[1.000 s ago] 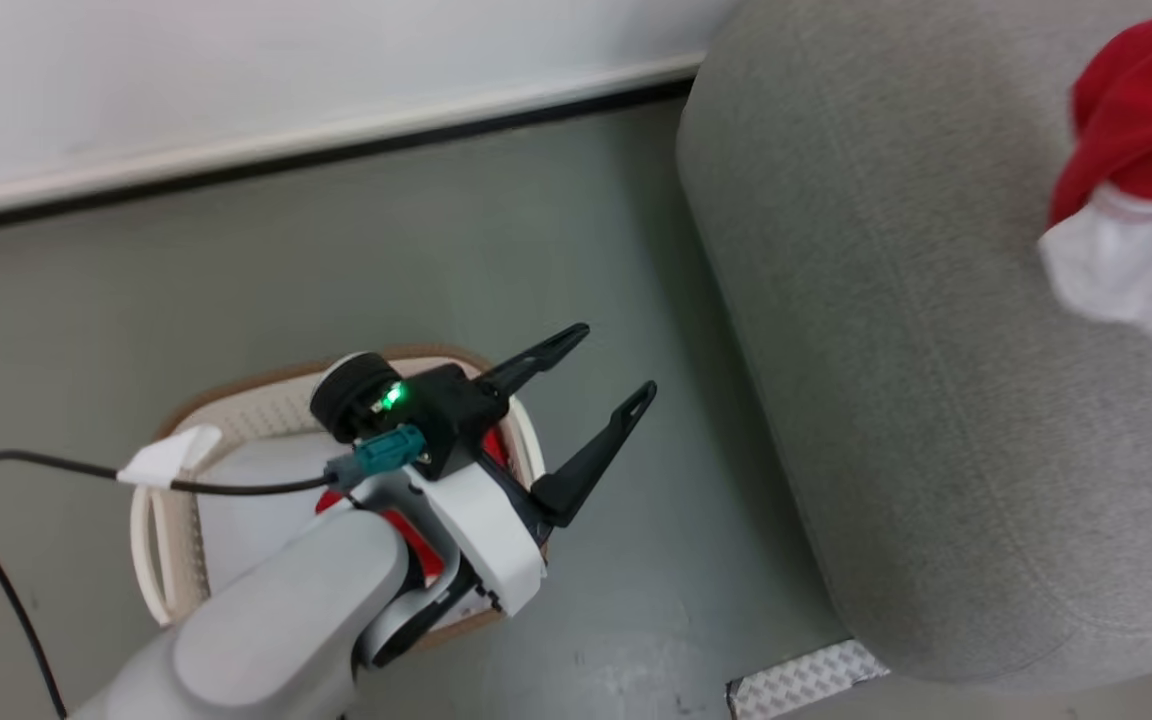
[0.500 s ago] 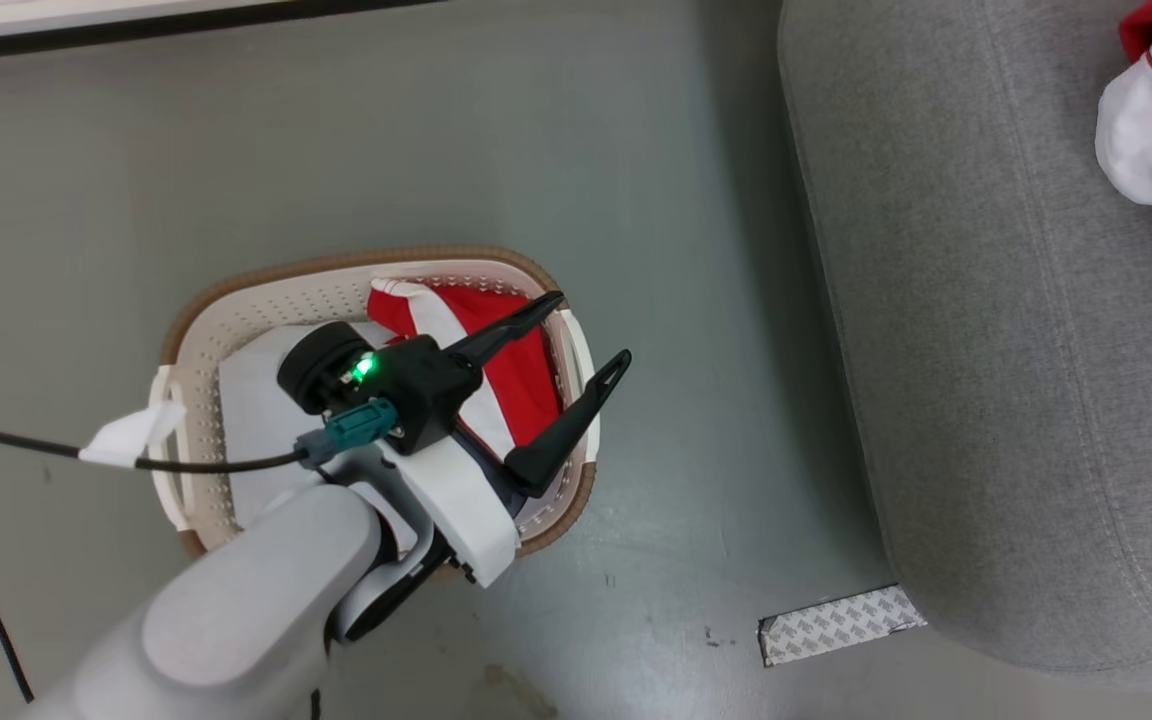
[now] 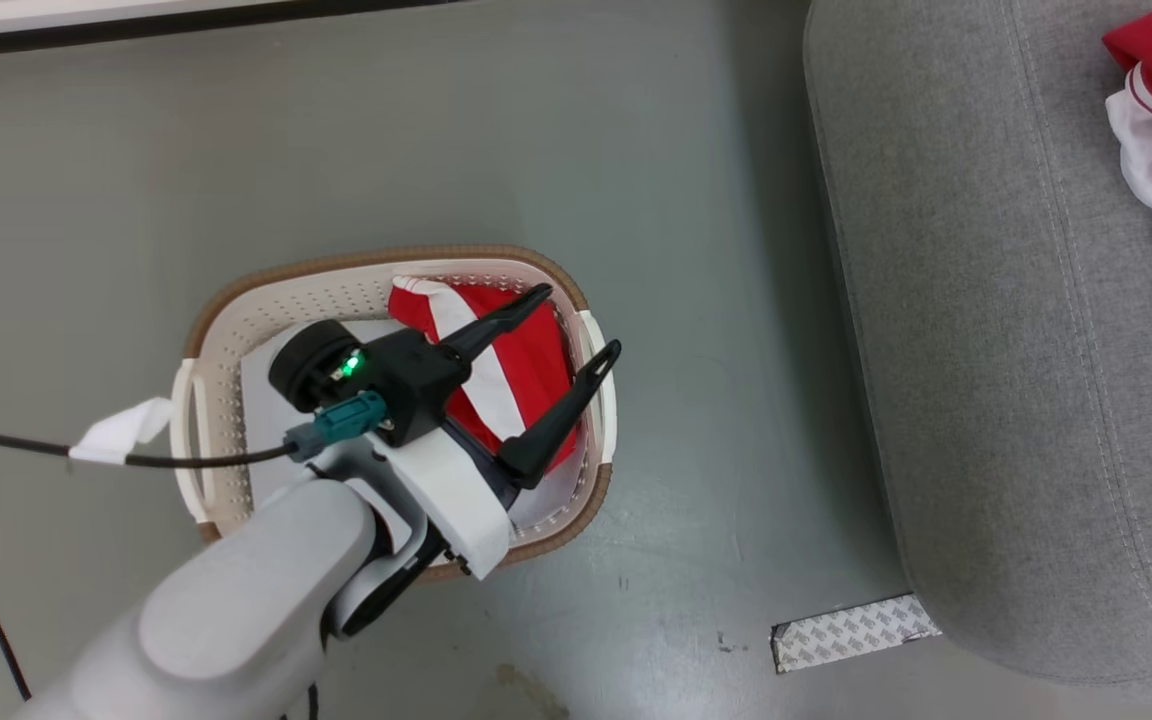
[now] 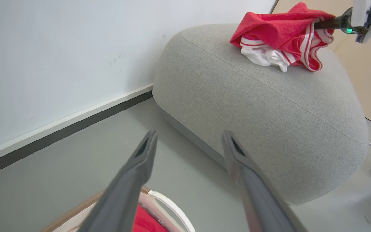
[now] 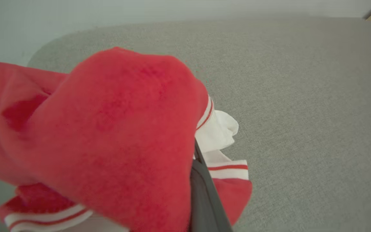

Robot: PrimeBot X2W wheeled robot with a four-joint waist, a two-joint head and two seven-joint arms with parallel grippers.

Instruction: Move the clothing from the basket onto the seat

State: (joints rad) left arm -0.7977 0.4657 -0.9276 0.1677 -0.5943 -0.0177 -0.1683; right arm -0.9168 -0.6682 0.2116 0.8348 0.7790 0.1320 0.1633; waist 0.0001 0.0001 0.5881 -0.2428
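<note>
Your right pincer (image 4: 328, 23) grips one red garment (image 4: 275, 29) on the seat (image 3: 986, 350); a second garment (image 3: 536, 360) lies in the basket (image 3: 316, 295) under your wide-open left pincer (image 3: 579, 320).

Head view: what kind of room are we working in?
Probably an indoor lab staged for laundry chores: bare grey floor with a tape patch, plain white wall, lone grey seat.
</note>
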